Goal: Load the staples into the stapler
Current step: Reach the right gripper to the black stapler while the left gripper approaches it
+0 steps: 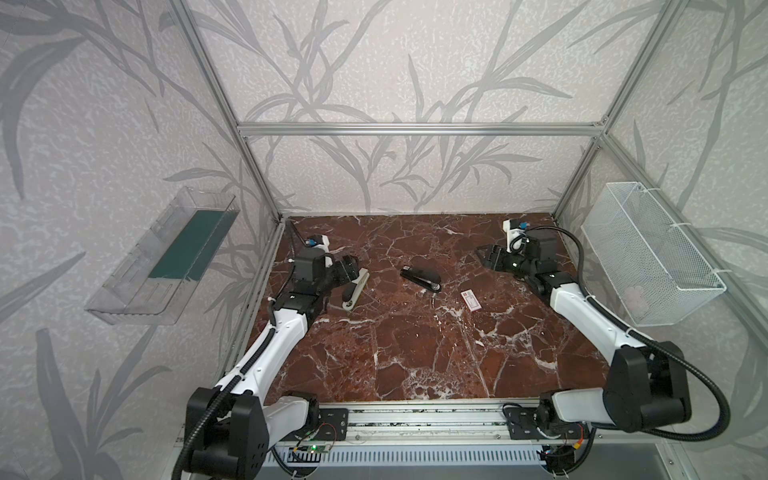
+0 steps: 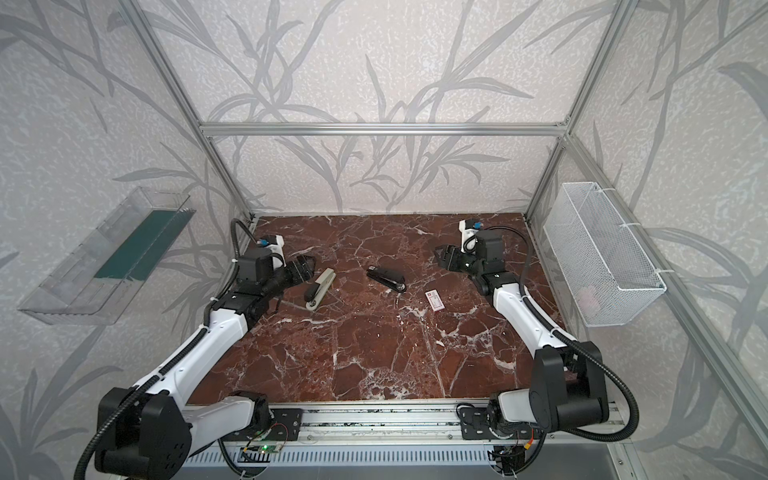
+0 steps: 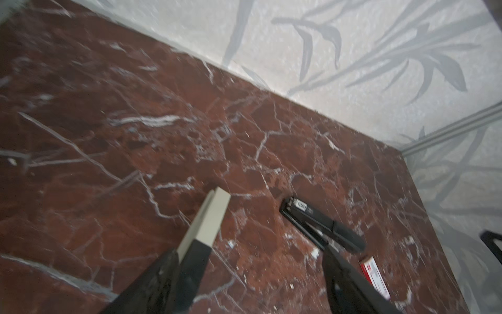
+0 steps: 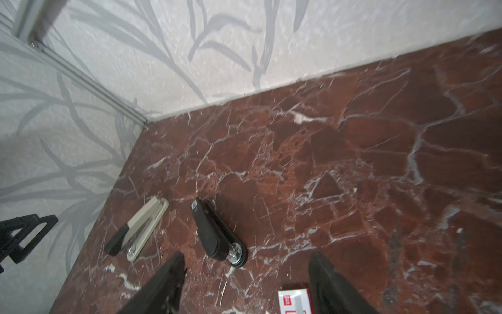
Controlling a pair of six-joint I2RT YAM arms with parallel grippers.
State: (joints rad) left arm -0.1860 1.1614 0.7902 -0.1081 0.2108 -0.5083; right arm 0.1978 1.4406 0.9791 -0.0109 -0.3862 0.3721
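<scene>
Nearest me on the marble table, right of centre in both top views, the white-and-red staple box lies flat, well apart from both grippers. Just beyond it the black stapler lies at centre frame, with the beige stapler further left. My left gripper hangs at the beige stapler's far end, fingers spread, gripping nothing. Farthest back, at right, my right gripper is spread too, empty.
</scene>
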